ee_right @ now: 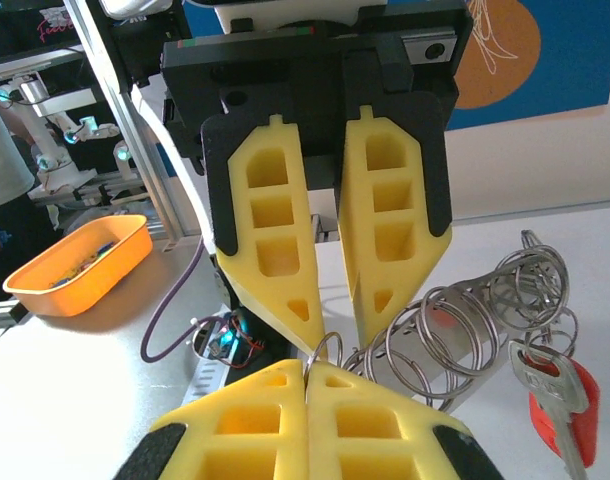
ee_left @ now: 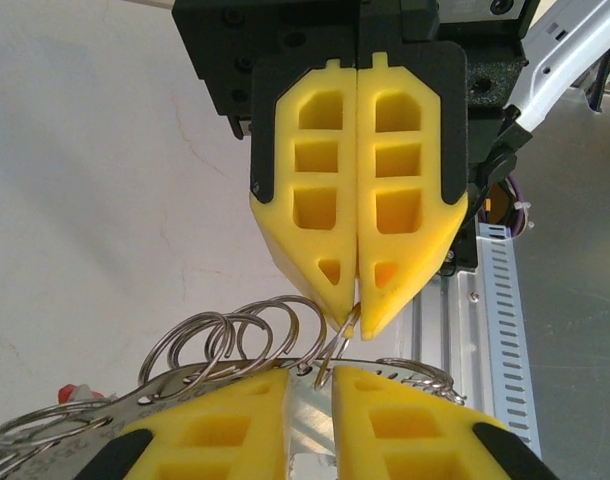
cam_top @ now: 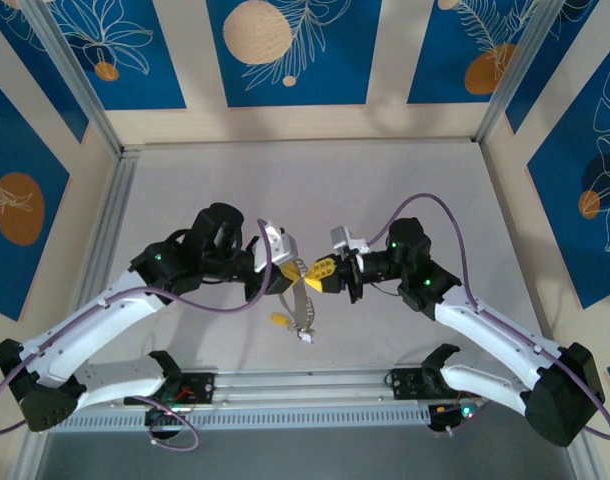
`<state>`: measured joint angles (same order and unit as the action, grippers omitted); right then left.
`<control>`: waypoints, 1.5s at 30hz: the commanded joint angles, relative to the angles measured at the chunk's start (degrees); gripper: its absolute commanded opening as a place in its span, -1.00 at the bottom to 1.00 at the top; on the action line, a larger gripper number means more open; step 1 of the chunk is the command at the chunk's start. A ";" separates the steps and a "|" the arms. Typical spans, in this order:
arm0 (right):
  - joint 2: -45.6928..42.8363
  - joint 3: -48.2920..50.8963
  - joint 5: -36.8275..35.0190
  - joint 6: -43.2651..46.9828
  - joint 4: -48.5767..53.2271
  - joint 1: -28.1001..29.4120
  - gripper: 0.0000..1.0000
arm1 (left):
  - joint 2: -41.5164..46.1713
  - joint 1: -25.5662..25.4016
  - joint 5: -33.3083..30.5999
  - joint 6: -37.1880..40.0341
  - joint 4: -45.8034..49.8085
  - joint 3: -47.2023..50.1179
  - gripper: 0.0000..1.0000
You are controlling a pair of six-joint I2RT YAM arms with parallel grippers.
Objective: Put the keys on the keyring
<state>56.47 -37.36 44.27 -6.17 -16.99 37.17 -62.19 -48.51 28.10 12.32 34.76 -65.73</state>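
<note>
My two grippers meet tip to tip above the middle of the table. The right gripper is shut, pinching a small split ring. Several more rings sit in a row on the grey keyring. The left gripper has its fingers a narrow gap apart, and flat grey metal shows in that gap. Whether they press on it I cannot tell. A red-tagged key hangs at the side. Keys with yellow and white tags dangle below the grippers.
An aluminium rail with the arm bases runs along the near edge. An orange tub stands off the table beyond the frame. Metal frame posts and low walls border the white table.
</note>
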 commanded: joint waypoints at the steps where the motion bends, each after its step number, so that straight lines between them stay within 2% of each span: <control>1: 0.20 -0.70 -0.88 -1.11 -2.41 0.37 -1.00 | 1.67 -0.88 2.27 1.71 -0.31 -1.94 -0.55; 3: 0.27 -0.69 -1.51 -1.72 -2.41 -0.02 -1.00 | 1.90 -0.88 2.53 1.92 1.07 -2.32 -0.43; 6: 0.23 -0.54 -1.60 -2.45 -2.90 -0.52 -1.00 | 1.70 -0.93 3.32 2.36 2.36 -2.95 -0.40; 11: 0.16 -0.47 -0.87 -2.90 -3.63 -0.74 -1.00 | 3.69 -0.88 1.06 3.29 0.23 -1.77 -0.44; 19: 0.04 -0.51 0.25 -3.62 -4.98 -0.76 -1.00 | 1.21 -0.88 2.73 3.99 0.25 -2.49 -0.52; 37: 0.20 0.23 1.17 -5.43 -8.98 -0.69 -1.00 | -2.22 -1.14 3.04 3.77 -0.64 -3.76 -0.53; 41: 0.62 0.19 1.11 -5.51 -9.38 -0.60 -1.00 | -2.63 -1.37 3.10 3.91 -0.84 -3.97 -0.59; 45: 0.76 0.36 0.82 -5.65 -9.66 -0.60 -1.00 | -2.71 -1.58 3.35 3.79 -1.25 -3.83 -0.78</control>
<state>56.90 -36.71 45.04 -11.05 -22.37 36.38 -63.99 -48.66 28.93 15.53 35.16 -68.23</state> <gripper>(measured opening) 0.054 0.121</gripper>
